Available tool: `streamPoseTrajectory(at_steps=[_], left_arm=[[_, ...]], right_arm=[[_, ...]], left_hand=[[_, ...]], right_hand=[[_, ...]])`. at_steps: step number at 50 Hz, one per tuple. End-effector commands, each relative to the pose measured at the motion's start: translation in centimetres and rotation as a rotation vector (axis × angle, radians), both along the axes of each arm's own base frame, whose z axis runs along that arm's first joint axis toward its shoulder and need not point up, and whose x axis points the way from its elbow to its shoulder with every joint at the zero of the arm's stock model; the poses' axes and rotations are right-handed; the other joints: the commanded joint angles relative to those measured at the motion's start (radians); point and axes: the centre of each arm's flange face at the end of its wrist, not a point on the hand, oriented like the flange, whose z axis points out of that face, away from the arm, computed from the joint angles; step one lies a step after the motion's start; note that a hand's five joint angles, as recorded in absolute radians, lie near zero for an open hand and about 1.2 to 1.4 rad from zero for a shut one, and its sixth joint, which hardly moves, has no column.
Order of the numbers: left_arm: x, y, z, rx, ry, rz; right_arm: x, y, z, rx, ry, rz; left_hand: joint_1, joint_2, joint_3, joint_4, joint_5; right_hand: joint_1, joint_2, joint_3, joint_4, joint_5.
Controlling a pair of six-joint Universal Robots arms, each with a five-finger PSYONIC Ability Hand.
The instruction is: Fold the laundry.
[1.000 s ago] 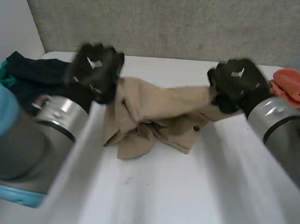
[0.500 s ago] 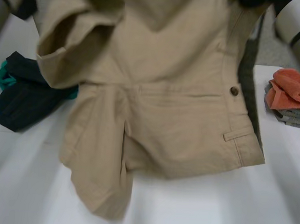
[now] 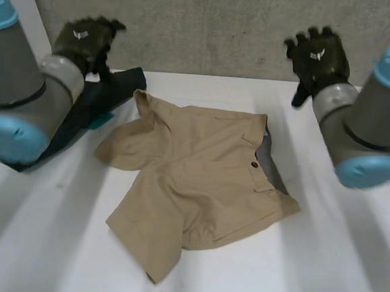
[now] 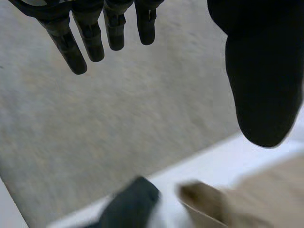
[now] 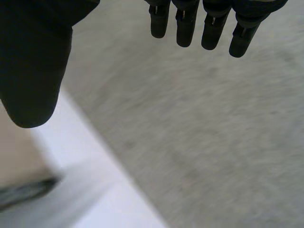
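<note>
Shorts [image 3: 199, 180] spread on table [image 3: 327, 265]; left hand [image 3: 85, 39], right hand [image 3: 318, 54] straight-fingered, seemingly empty.

The setting looks like a robotics lab or test cell. A plain white bench [image 3: 321, 264] stands against a bare grey wall [image 3: 211, 25] with a rough, concrete-like surface. Two machine arms with grey joints and light-blue caps reach in over the bench, the left arm [image 3: 16, 98] along its left edge and the right arm [image 3: 358, 132] along its right edge. Clothing lies directly on the bare bench top: tan shorts [image 3: 199, 180] spread near the middle and a dark garment [image 3: 111, 92] at the far left corner.
</note>
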Motion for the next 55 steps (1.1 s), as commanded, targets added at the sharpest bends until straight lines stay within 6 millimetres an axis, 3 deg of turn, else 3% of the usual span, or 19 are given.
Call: streamPoseTrajectory(at_steps=[1,5,8,13,19,23,26,27,29,30,32,36,41,44,52,55], left_arm=[[-0.1,15.4,-6.4,0.281,-0.291,-0.297],[0.0,20.3,-9.4,0.35,-0.366,-0.396],[0.0,22.3,-11.2,0.371,-0.397,-0.42],[-0.3,21.5,-13.0,0.337,-0.413,-0.351],[-0.7,19.8,-14.2,0.285,-0.421,-0.292],[-1.1,19.0,-15.1,0.272,-0.452,-0.3],[-1.1,19.0,-15.7,0.269,-0.484,-0.308],[-1.2,18.8,-16.0,0.258,-0.491,-0.309],[-1.4,18.6,-16.2,0.245,-0.494,-0.31],[-1.5,18.4,-16.4,0.225,-0.493,-0.309],[-1.6,18.2,-16.4,0.208,-0.487,-0.305],[-1.3,18.1,-15.8,0.181,-0.467,-0.293],[-0.3,19.3,-12.5,0.134,-0.392,-0.286],[0.4,20.0,-11.7,0.158,-0.375,-0.292],[3.2,22.9,-11.1,0.507,-0.375,-0.342],[3.8,23.1,-11.0,0.611,-0.366,-0.329]], right_arm=[[-3.5,8.5,-5.4,0.416,0.261,0.194],[-4.4,10.8,-8.6,0.492,0.328,0.286],[-4.6,11.4,-9.9,0.472,0.351,0.336],[-4.7,10.4,-12.6,0.397,0.343,0.341],[-4.5,9.3,-13.8,0.375,0.295,0.308],[-4.5,8.9,-14.2,0.361,0.27,0.297],[-4.5,8.6,-14.1,0.341,0.259,0.292],[-4.5,8.4,-14.1,0.333,0.254,0.289],[-4.5,8.5,-14.1,0.333,0.252,0.289],[-4.5,8.5,-14.1,0.33,0.251,0.288],[-4.5,8.6,-14.0,0.33,0.254,0.287],[-4.8,9.1,-13.2,0.329,0.273,0.281],[-6.2,9.9,-11.1,0.336,0.339,0.252],[-7.5,11.0,-9.6,0.372,0.414,0.235],[-11.3,16.2,-7.1,0.717,0.606,0.225],[-11.3,16.4,-6.7,0.694,0.635,0.264]], left_hand=[[0.373,0.36,0.358,0.364,0.343],[0.45,0.437,0.435,0.441,0.42],[0.421,0.408,0.406,0.412,0.391],[0.298,0.285,0.282,0.288,0.267],[0.201,0.188,0.185,0.191,0.17],[0.224,0.211,0.209,0.214,0.193],[0.382,0.369,0.367,0.372,0.351],[0.552,0.538,0.536,0.542,0.521],[0.717,0.703,0.701,0.707,0.686],[0.968,0.954,0.952,0.958,0.937],[1.201,1.188,1.185,1.191,1.17],[1.202,1.188,1.186,1.192,1.171],[1.202,1.188,1.186,1.192,1.171],[1.202,1.188,1.186,1.192,1.171],[1.202,1.188,1.186,1.192,1.171],[1.202,1.188,1.186,1.192,1.171]], right_hand=[[0.272,0.285,0.284,0.285,0.274],[0.281,0.294,0.293,0.294,0.283],[0.281,0.294,0.293,0.294,0.283],[0.281,0.294,0.293,0.294,0.283],[0.29,0.303,0.302,0.303,0.292],[0.465,0.478,0.477,0.478,0.467],[0.824,0.836,0.835,0.836,0.825],[1.106,1.119,1.118,1.119,1.108],[1.16,1.172,1.172,1.173,1.161],[1.16,1.172,1.172,1.173,1.161],[1.16,1.172,1.172,1.173,1.161],[1.16,1.172,1.172,1.173,1.161],[1.16,1.172,1.172,1.173,1.161],[1.16,1.172,1.172,1.173,1.161],[1.16,1.172,1.172,1.173,1.161],[1.16,1.172,1.172,1.173,1.161]])
